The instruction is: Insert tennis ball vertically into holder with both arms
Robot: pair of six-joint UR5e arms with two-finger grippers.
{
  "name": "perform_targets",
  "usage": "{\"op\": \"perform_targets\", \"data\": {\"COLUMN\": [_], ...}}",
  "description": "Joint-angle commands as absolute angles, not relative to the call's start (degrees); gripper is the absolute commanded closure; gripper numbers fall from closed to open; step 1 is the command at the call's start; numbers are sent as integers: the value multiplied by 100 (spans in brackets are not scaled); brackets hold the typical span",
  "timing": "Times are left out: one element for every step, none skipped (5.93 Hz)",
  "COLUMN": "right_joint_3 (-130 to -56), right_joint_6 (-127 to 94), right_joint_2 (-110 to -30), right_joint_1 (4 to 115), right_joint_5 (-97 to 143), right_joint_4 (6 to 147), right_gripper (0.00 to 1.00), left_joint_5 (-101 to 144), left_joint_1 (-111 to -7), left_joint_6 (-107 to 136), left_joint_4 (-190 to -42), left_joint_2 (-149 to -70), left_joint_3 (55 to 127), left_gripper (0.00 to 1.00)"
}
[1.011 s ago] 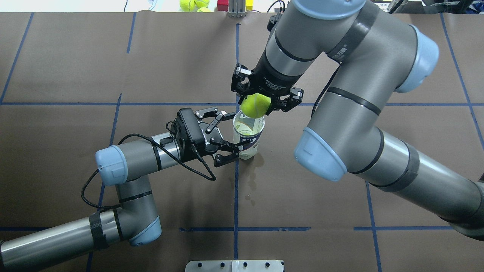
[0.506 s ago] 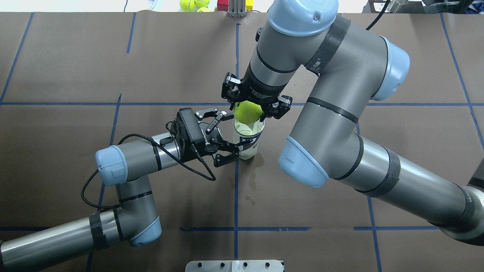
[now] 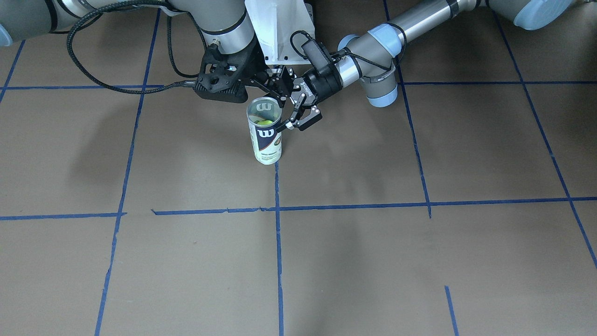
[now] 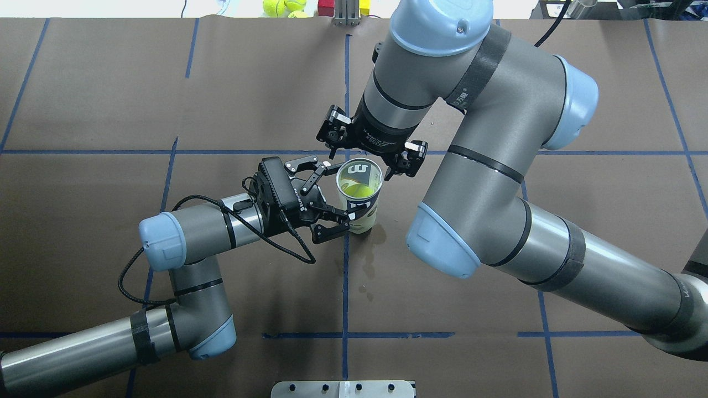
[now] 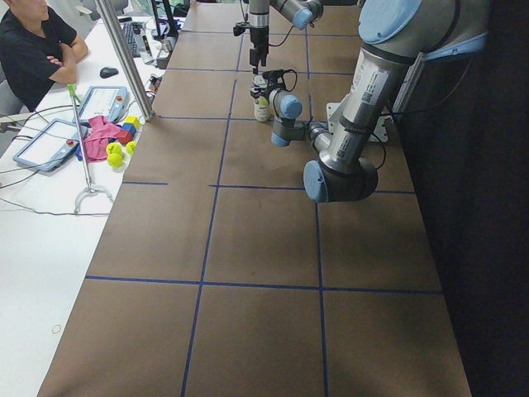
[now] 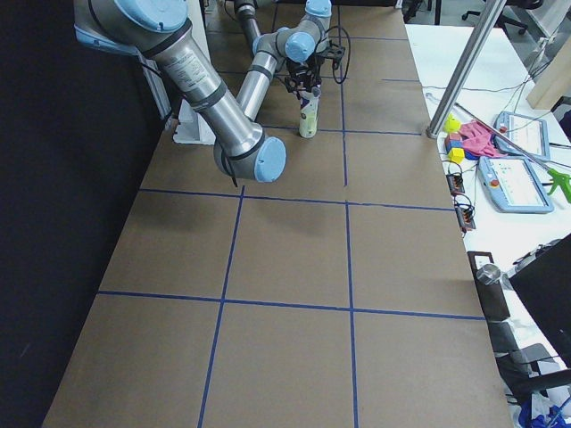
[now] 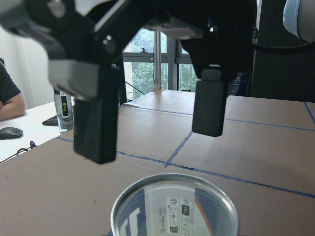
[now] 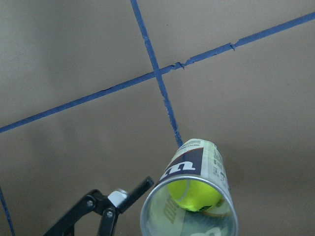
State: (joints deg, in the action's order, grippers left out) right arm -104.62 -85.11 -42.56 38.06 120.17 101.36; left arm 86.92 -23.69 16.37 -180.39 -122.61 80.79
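Observation:
The holder (image 4: 362,213), a clear Wilson can, stands upright at the table's middle. It also shows in the front-facing view (image 3: 267,144) and the right wrist view (image 8: 194,164). The tennis ball (image 4: 357,190) lies inside the can, seen through its open top in the right wrist view (image 8: 194,194) and through the wall in the front-facing view (image 3: 266,123). My right gripper (image 4: 369,156) hangs open and empty just above the can's mouth; its fingers (image 7: 209,103) show in the left wrist view. My left gripper (image 4: 336,196) is open, its fingers to either side of the can.
Spare tennis balls (image 4: 276,6) and coloured blocks (image 4: 326,6) lie past the table's far edge. A metal plate (image 4: 343,388) sits at the near edge. The white pedestal base (image 3: 280,32) stands by the robot. An operator (image 5: 33,50) sits at the side desk.
My right gripper moved left with the ball to above the can's mouth, then opened; the ball has dropped into the can. The left arm has not moved.

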Motion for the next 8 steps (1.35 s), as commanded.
{"op": "perform_targets", "data": {"right_joint_3": [-10599, -10774, -11167, -11180, -11162, -11040, -10761, -10244], "right_joint_6": [-8421, -8002, -7145, -6397, -5946, -5437, -4544, -3726], "right_joint_2": [-4463, -4856, -5548, -5955, -6124, -6378, -6616, -6618], "right_joint_1": [4206, 4575, 5023, 5367, 5709, 5983, 6307, 6798], "right_joint_5": [12093, 12102, 12137, 12312, 12331, 12322, 12322, 12575], "right_joint_4": [10134, 10134, 10134, 10134, 10169, 10152, 10143, 10134], "right_gripper": [0, 0, 0, 0, 0, 0, 0, 0], "left_joint_5": [8701, 8727, 8849, 9059, 9070, 9253, 9394, 9422], "left_joint_1": [-2617, -2776, -2917, -2927, -2927, -2988, -3197, -3556], "left_joint_6": [1670, 1644, 1644, 1661, 1661, 1661, 1713, 1723], "left_joint_4": [-18079, -18088, -18114, -18106, -18114, -18114, -18106, -18045], "left_joint_2": [-12226, -12078, -11746, -11333, -11059, -10944, -10821, -10715], "left_joint_3": [8164, 8191, 8331, 8637, 8822, 8894, 8903, 8903], "left_gripper": [9, 1, 0, 0, 0, 0, 0, 0]}}
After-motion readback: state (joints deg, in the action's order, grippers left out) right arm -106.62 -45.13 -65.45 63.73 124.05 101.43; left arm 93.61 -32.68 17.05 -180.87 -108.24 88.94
